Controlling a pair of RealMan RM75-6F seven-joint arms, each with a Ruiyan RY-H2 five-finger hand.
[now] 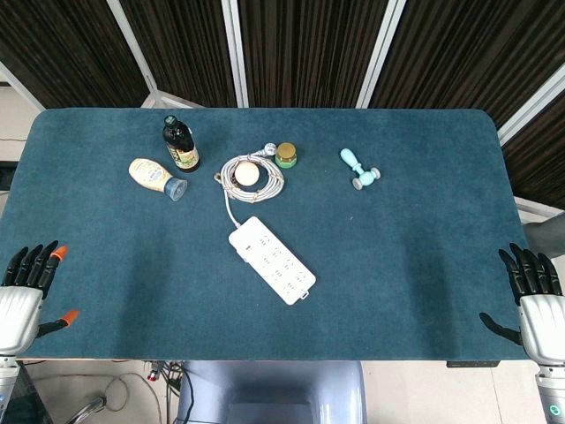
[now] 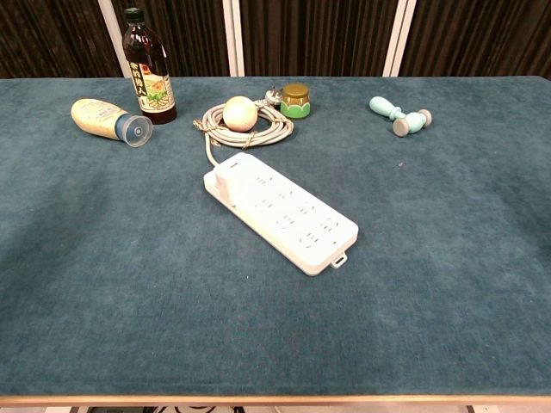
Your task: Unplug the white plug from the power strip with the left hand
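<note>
White plug (image 2: 231, 178) sits in the strip (image 2: 284, 212) at its cord end, well ahead of the left hand (image 1: 25, 287) and toward its inner side. That hand hovers above the counter (image 1: 397, 265) edge, fingers apart, holding nothing; the right hand (image 1: 534, 296) likewise. Judged best: reach in over the plug, pinch its sides, pull straight up; the unheld strip may lift with it.

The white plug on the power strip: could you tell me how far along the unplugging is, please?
Nothing looks done yet: the white plug sits in the power strip at its cable end. Nothing is in hand; the left hand and right hand hover open above the table's near corners. Reaching, gripping and pulling remain.
</note>
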